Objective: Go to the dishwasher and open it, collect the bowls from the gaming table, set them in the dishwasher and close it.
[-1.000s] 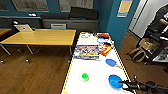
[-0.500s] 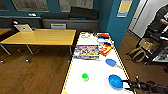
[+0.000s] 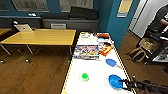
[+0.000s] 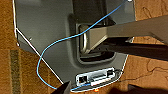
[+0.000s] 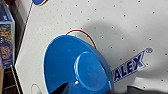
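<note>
The gaming table has a white top with yellow edging, and it runs away from me in the head view. A small green bowl sits on its near half. One blue bowl lies farther back on the right. A second blue bowl sits near the right edge, and my right gripper reaches it from the right. In the right wrist view this blue bowl looms large, its near rim between my spread dark fingers. My left gripper hangs open over the robot's base. The dishwasher is out of view.
A board game box and orange packets lie mid-table. A yellow-wood desk with a laptop stands to the left over wooden floor. A person stands at the right behind bags and a rig.
</note>
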You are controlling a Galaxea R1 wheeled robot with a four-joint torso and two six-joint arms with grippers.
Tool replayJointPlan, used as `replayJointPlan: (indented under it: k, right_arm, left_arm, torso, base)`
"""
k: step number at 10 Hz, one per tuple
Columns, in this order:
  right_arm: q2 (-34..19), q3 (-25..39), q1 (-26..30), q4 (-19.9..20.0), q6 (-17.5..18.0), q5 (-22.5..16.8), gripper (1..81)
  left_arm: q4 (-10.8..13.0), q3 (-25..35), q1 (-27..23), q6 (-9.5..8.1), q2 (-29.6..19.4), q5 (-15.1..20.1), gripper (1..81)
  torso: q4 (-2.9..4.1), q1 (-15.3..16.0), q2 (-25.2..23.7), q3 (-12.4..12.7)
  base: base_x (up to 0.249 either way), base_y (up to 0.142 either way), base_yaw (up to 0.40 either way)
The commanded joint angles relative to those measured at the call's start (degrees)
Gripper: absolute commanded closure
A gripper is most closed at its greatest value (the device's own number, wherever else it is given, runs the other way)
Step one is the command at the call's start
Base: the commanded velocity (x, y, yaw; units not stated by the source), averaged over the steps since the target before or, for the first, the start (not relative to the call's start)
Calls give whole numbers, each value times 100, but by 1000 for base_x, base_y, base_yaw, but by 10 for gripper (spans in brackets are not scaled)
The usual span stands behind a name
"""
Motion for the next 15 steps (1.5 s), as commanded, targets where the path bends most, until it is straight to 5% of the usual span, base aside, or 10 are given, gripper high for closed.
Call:
replayJointPlan:
  k: [1, 2, 5, 9, 12, 15]
  right_arm:
    - [-33, -242, 624, 122, 39, -374, 10]
    - [2, -250, 545, 105, 30, -382, 811]
    - [-127, -138, 368, 139, 30, -426, 811]
    - [-2049, 2057, 1010, 114, 39, -487, 811]
    - [-3178, 2781, 1064, 17, 100, -1041, 811]
    - [-4190, 3880, 616, -836, 92, -963, 811]
  left_arm:
    - [-76, 24, -28, -10, -36, 377, 10]
    - [-76, 24, -28, -10, -36, 377, 10]
    - [-76, 24, -28, -10, -36, 377, 10]
    - [-50, 24, -45, -10, -1, 377, 10]
    - [-15, 24, -71, -2, 26, 368, 10]
    - [21, 24, -89, 25, 26, 359, 10]
  torso:
    - [0, 0, 0, 0]
    - [0, 2, 0, 0]
    - [0, 2, 0, 0]
    - [0, 2, 0, 0]
    - [0, 2, 2, -2]
    - [2, 5, 2, -2]
  base:
    - [0, 0, 0]
    - [0, 0, 0]
    - [0, 0, 0]
    - [0, 0, 0]
    - [0, 0, 0]
    - [0, 0, 0]
